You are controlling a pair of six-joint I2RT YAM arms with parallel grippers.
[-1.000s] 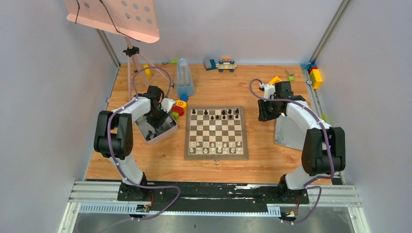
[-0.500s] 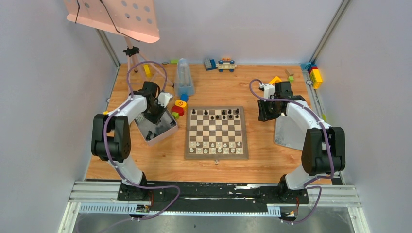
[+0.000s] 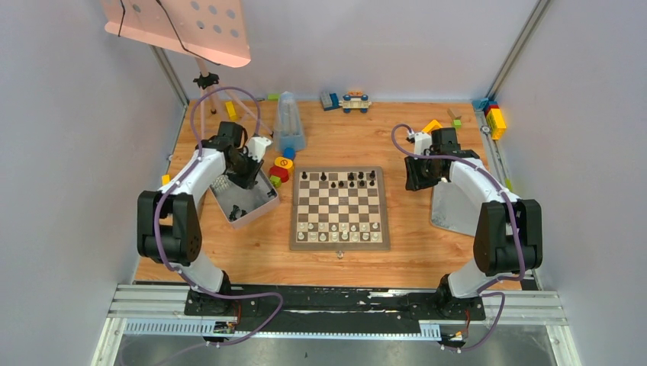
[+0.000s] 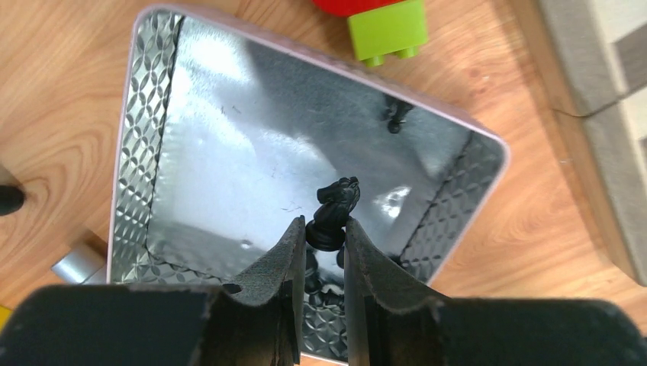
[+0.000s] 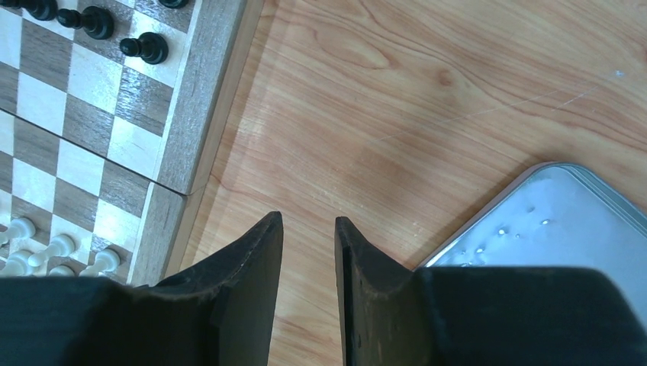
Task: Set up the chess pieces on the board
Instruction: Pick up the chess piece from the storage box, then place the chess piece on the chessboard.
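Left wrist view has the left gripper (image 4: 324,229) pinching a black knight (image 4: 337,206) by its base, held above the metal tin (image 4: 149,114). At least one more black piece (image 4: 397,114) lies near one wall of the tin, and a few dark shapes show beneath the fingers. In the top view the board (image 3: 338,200) is partly dressed: white pieces (image 3: 339,227) fill much of the two near rows, while the black pieces (image 3: 343,178) on the far side stand with gaps and no full pawn row. The right gripper (image 5: 307,221) hangs over bare table (image 5: 381,91) just beside the board's edge, its fingers a narrow slit apart with nothing between them. White looks nearly finished. Black seems to be the main work left, with this knight likely next to place.
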